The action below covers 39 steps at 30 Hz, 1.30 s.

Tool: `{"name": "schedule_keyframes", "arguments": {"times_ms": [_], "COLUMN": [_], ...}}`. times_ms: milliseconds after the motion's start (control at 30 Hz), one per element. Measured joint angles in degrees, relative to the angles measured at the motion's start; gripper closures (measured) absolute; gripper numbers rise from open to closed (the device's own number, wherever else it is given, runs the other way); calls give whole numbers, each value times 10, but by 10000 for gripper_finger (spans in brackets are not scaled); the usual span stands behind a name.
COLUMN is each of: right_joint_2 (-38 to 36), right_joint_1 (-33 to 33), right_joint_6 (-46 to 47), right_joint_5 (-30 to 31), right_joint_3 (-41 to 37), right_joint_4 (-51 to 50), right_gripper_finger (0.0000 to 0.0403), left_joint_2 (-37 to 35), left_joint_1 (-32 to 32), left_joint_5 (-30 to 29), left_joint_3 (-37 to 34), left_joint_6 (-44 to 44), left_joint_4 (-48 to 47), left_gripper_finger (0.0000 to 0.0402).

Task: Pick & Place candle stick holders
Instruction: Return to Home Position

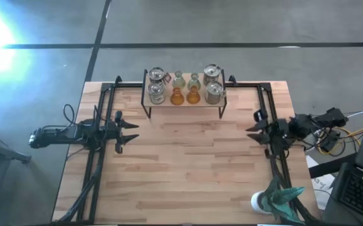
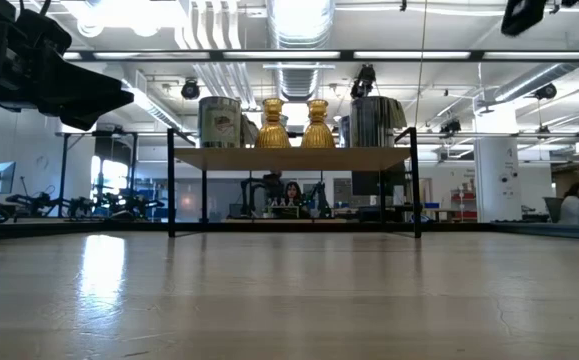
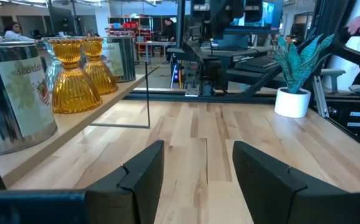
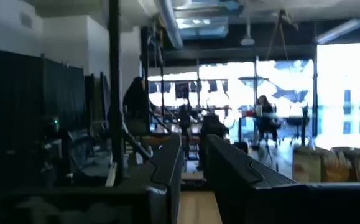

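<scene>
1. We see four candle stick holders [image 1: 193, 96] and four jars on the small black-legged shelf [image 1: 200, 103], at the upper centre of the high view, along the far edge of the worktop [image 1: 187, 166].
2. Four silvery jars [image 1: 157, 75] sit in pairs at the two ends of the shelf. The two green holders [image 1: 178, 80] stand side by side in the back row between them. The two amber holders [image 1: 177, 96] stand just in front of the green ones.
3. In the low view the amber pair [image 2: 273, 123] shows at the middle of the shelf board [image 2: 289, 158], with a jar [image 2: 219, 122] on either side.
4. The left hand [image 1: 134, 133] is at the middle left of the high view, pointing toward the centre of the worktop. It is well apart from the shelf. In the left wrist view its fingers [image 3: 145, 168] stand wide apart with nothing between them.
5. The right hand [image 1: 250, 130] is at the middle right of the high view, facing the left one across bare wood. In the right wrist view its fingers [image 4: 170, 162] show a narrow gap and hold nothing.
6. A white pot [image 1: 259, 202] with a teal plant [image 1: 283, 196] stands at the lower right of the high view.
7. We also see people [image 2: 574, 205] in the room behind the worktop.
</scene>
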Motion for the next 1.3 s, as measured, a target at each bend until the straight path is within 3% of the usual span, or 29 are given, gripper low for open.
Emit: {"name": "schedule_keyframes", "arguments": {"times_ms": [333, 533, 667, 933, 1300], "right_joint_2": [-48, -93, -105, -145, -124], "right_joint_1": [-64, -156, -201, -215, -218], "right_joint_6": [57, 75, 88, 37, 46], "right_joint_5": [-14, -112, -139, -131, -121], "right_joint_3": [-100, -149, -154, -153, -154], "right_joint_4": [3, 1, -43, -165, -168], "right_gripper_finger": [316, 312, 317, 332, 323], "left_joint_2": [0, 0, 0, 0, 0], "left_joint_1": [0, 0, 0, 0, 0], "left_joint_5": [0, 0, 0, 0, 0], "left_joint_3": [0, 0, 0, 0, 0], "left_joint_6": [0, 0, 0, 0, 0], "left_joint_4": [0, 0, 0, 0, 2], "left_gripper_finger": [206, 206, 206, 206, 206]}}
